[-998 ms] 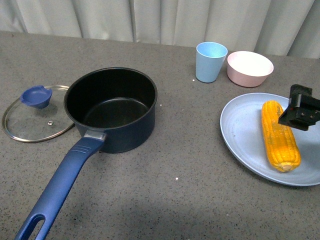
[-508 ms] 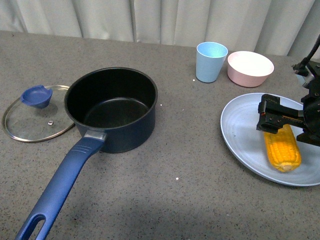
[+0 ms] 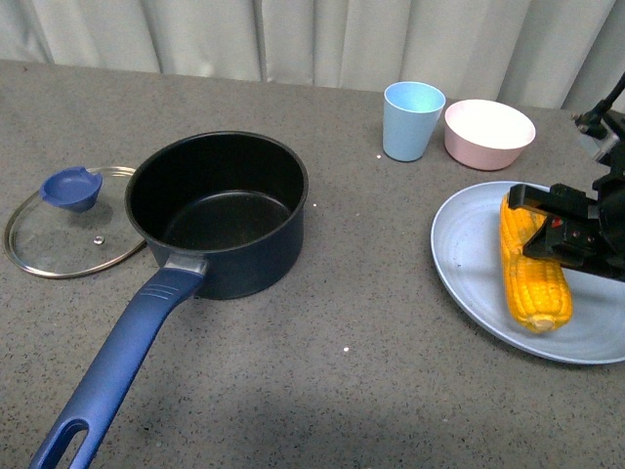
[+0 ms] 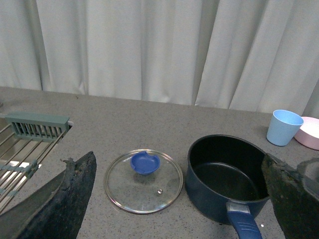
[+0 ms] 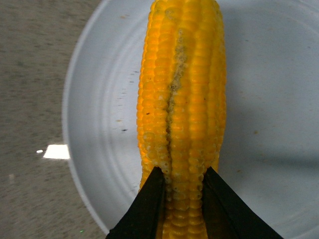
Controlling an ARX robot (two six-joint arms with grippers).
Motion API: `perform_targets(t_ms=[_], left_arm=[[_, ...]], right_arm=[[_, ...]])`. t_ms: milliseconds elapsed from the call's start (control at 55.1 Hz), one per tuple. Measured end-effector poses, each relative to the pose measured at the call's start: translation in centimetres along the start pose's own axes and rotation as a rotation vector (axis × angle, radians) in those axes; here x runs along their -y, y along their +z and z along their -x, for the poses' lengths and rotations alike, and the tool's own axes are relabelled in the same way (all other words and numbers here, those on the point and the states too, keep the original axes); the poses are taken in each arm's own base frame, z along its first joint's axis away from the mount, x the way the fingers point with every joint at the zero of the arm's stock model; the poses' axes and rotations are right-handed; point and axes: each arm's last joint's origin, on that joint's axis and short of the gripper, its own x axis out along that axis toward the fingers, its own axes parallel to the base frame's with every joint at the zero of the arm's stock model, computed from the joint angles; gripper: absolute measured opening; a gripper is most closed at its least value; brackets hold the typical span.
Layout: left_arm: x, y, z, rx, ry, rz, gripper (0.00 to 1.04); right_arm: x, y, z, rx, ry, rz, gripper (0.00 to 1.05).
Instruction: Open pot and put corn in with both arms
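Observation:
The dark navy pot (image 3: 220,210) stands open at centre left, black inside, its long blue handle (image 3: 117,366) pointing to the near left. It also shows in the left wrist view (image 4: 227,177). Its glass lid (image 3: 68,220) with a blue knob lies flat to the left of it, also in the left wrist view (image 4: 144,180). The yellow corn (image 3: 532,264) is over the light blue plate (image 3: 469,264) at the right. My right gripper (image 3: 547,230) is shut on the corn (image 5: 182,99), the fingers (image 5: 149,206) pinching its sides. My left gripper (image 4: 179,199) is open, pointing toward the lid and pot.
A light blue cup (image 3: 411,119) and a pink bowl (image 3: 488,132) stand at the back, behind the plate. A metal rack (image 4: 22,144) shows at the table's far left in the left wrist view. White curtains hang behind the table.
My right gripper came in over the plate from the right, lowered onto the corn and closed on it. The corn has shifted and tilted. Pot and lid have not moved.

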Motion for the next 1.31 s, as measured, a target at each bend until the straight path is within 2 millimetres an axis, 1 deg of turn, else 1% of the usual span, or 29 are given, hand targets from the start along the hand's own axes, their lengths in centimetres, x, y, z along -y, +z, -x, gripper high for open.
perform_targets(t_ms=[109, 181, 200, 272, 345, 381, 399, 490, 599, 671, 726, 871, 1107, 1288, 1306], left_arm=[[0.0, 0.0, 0.0, 0.000, 0.000, 0.000, 0.98], [0.0, 0.0, 0.0, 0.000, 0.000, 0.000, 0.98], [0.0, 0.0, 0.0, 0.000, 0.000, 0.000, 0.98], [0.0, 0.0, 0.0, 0.000, 0.000, 0.000, 0.98], [0.0, 0.0, 0.0, 0.000, 0.000, 0.000, 0.98], [0.0, 0.0, 0.0, 0.000, 0.000, 0.000, 0.98], [0.0, 0.0, 0.0, 0.000, 0.000, 0.000, 0.98], [0.0, 0.0, 0.0, 0.000, 0.000, 0.000, 0.98], [0.0, 0.0, 0.0, 0.000, 0.000, 0.000, 0.98], [0.0, 0.0, 0.0, 0.000, 0.000, 0.000, 0.98], [0.0, 0.0, 0.0, 0.000, 0.000, 0.000, 0.98], [0.0, 0.0, 0.0, 0.000, 0.000, 0.000, 0.98], [0.0, 0.0, 0.0, 0.000, 0.000, 0.000, 0.98], [0.0, 0.0, 0.0, 0.000, 0.000, 0.000, 0.98], [0.0, 0.0, 0.0, 0.000, 0.000, 0.000, 0.98]], right_arm=[[-1.4, 0.6, 2.3, 0.034, 0.150, 0.016, 0.11], [-3.7, 1.4, 4.4, 0.079, 0.336, 0.048, 0.09], [-4.1, 1.5, 4.7, 0.081, 0.360, 0.051, 0.09], [-6.6, 1.9, 5.5, 0.080, 0.497, 0.093, 0.08], [-8.8, 2.1, 5.4, 0.057, 0.571, 0.116, 0.08], [-10.1, 2.2, 5.1, 0.041, 0.616, 0.129, 0.08], [-10.4, 2.2, 5.0, 0.036, 0.629, 0.131, 0.08], [-13.0, 2.6, 3.7, -0.016, 0.757, 0.114, 0.07], [-15.6, 2.9, 2.0, -0.083, 0.814, 0.074, 0.07], [-16.5, 3.1, 1.2, -0.110, 0.815, 0.060, 0.07], [-17.4, 3.3, 0.2, -0.135, 0.812, 0.054, 0.07], [-18.6, 3.9, -1.3, -0.164, 0.804, 0.053, 0.06], [-19.0, 4.2, -3.2, -0.192, 0.774, 0.034, 0.05], [-19.4, 4.7, -3.8, -0.197, 0.757, 0.027, 0.05], [-19.4, 4.7, -3.8, -0.195, 0.756, 0.031, 0.07]])
